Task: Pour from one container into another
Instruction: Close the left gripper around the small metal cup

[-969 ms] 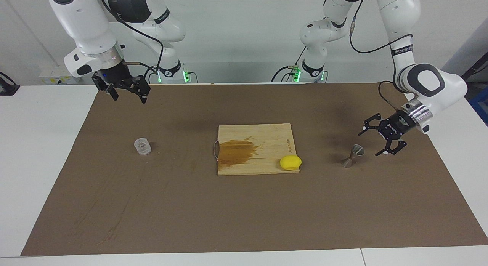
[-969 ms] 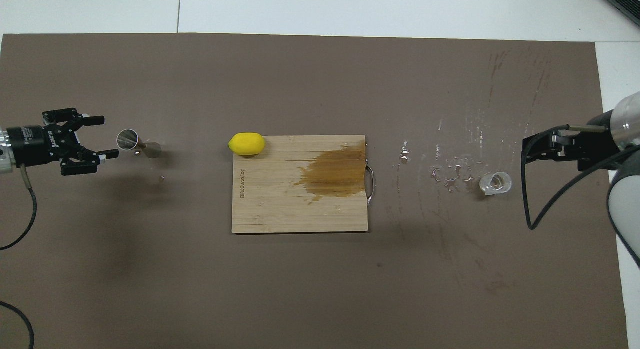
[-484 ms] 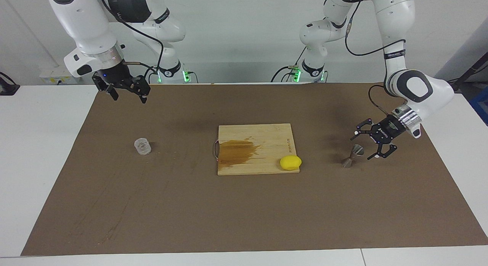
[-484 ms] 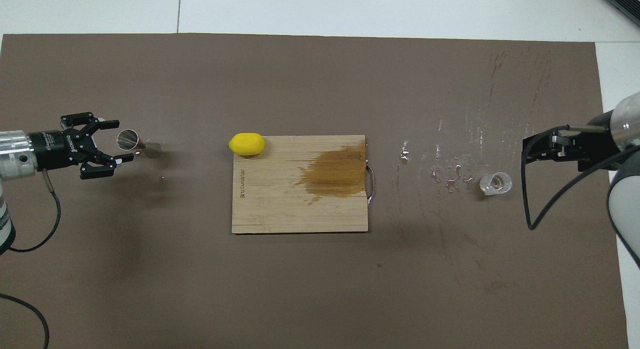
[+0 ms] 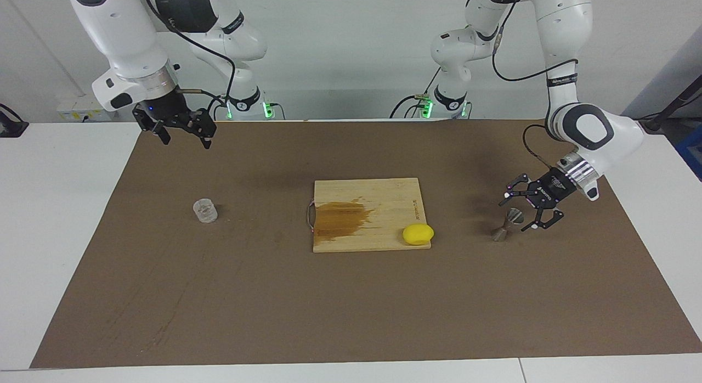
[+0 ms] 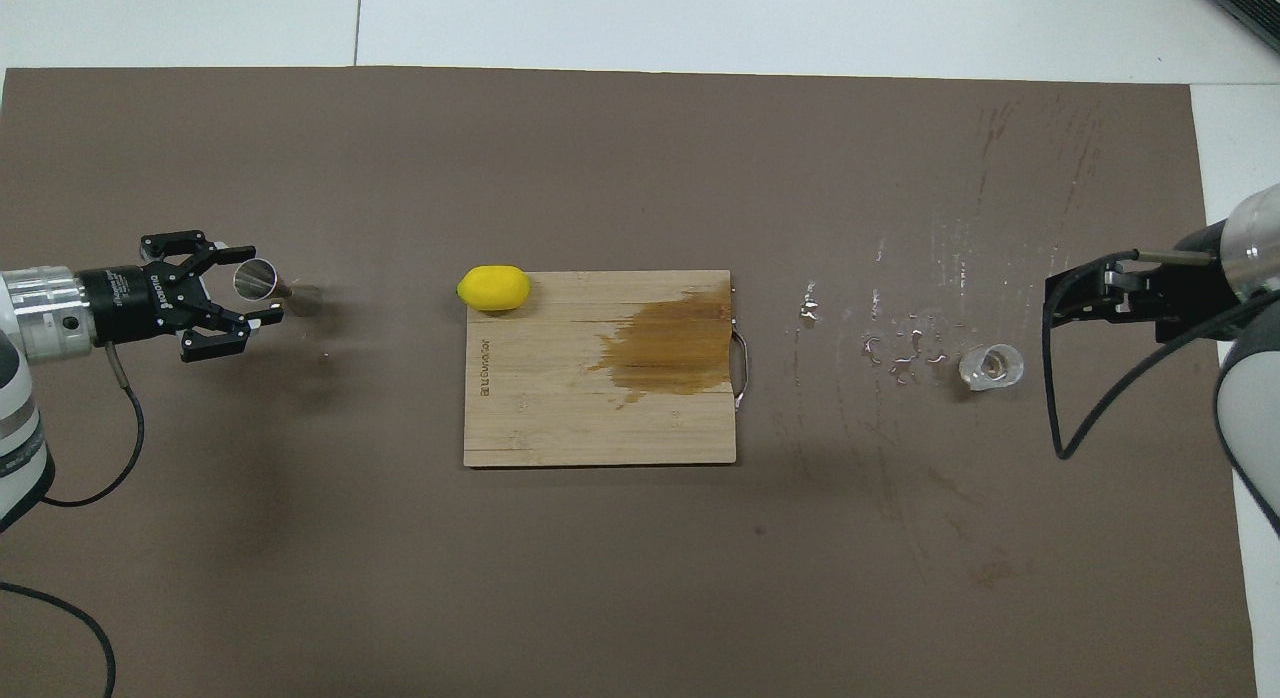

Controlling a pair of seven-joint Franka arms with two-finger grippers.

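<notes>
The clear ribbed glass cup (image 5: pixel 205 210) stands on the brown mat toward the right arm's end, also in the overhead view (image 6: pixel 991 366). The silver hourglass jigger (image 5: pixel 505 226) stands upright toward the left arm's end, also in the overhead view (image 6: pixel 278 288). My left gripper (image 5: pixel 517 213) is low and open, with one finger on each side of the jigger's upper cone, apart from it; the overhead view (image 6: pixel 257 286) shows the same. My right gripper (image 5: pixel 185 140) is open and empty, up in the air over the mat's end on the right arm's side, and waits (image 6: pixel 1062 298).
A wooden cutting board (image 5: pixel 378 196) with a brown wet stain (image 6: pixel 665 343) lies mid-mat. A yellow lemon (image 5: pixel 418 234) sits on its corner farthest from the robots, toward the jigger (image 6: pixel 493 287). Water droplets (image 6: pixel 900 346) lie on the mat beside the glass cup.
My left gripper has moved in toward the jigger and lower, so its open fingers now straddle the upper cone. The right arm, cup and lemon have not moved.
</notes>
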